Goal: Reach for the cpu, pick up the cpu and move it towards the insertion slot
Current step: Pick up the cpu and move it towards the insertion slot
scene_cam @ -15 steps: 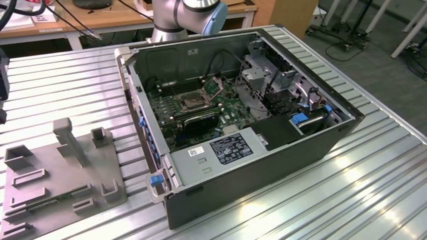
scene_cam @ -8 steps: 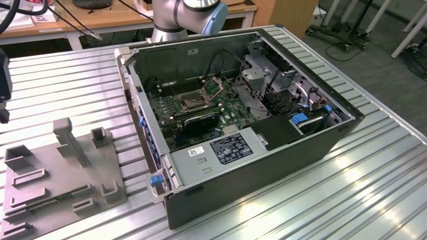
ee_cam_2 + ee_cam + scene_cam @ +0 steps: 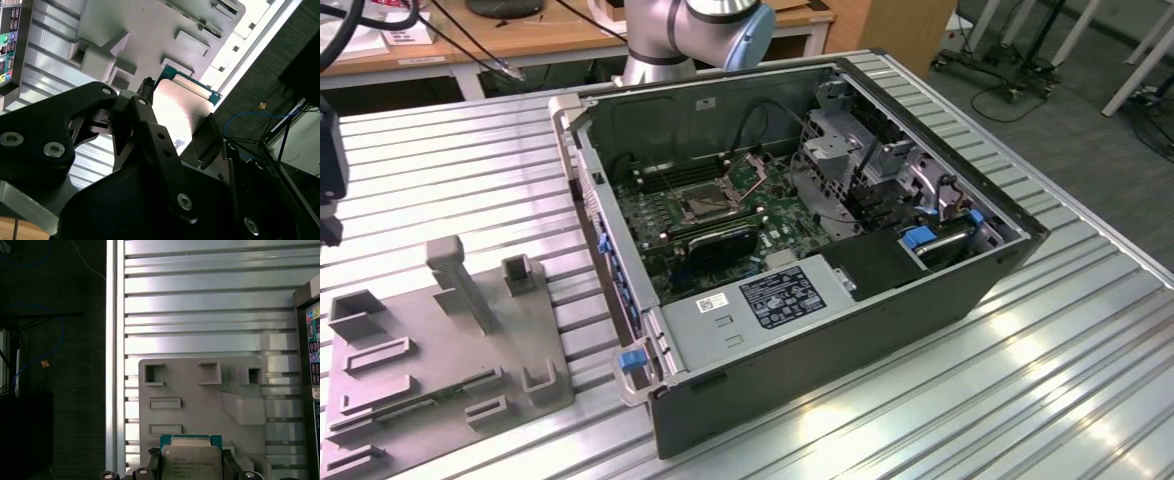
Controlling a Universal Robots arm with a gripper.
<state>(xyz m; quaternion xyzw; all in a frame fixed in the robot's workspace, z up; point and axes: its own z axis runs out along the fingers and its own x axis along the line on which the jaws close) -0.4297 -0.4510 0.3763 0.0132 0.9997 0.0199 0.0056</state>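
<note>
Silver-grey arm (image 3: 670, 30), pale-blue joint cap (image 3: 744, 38); black angular gripper (image 3: 177, 112), round silver screws (image 3: 184, 201).

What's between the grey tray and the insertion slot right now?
In the exterior view: a bare strip of ribbed table, then the computer case's side wall and green circuit board before the insertion slot.

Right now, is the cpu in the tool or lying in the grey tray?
In the tool: both wrist views show the cpu gripped between its fingers, above the grey tray.
</note>
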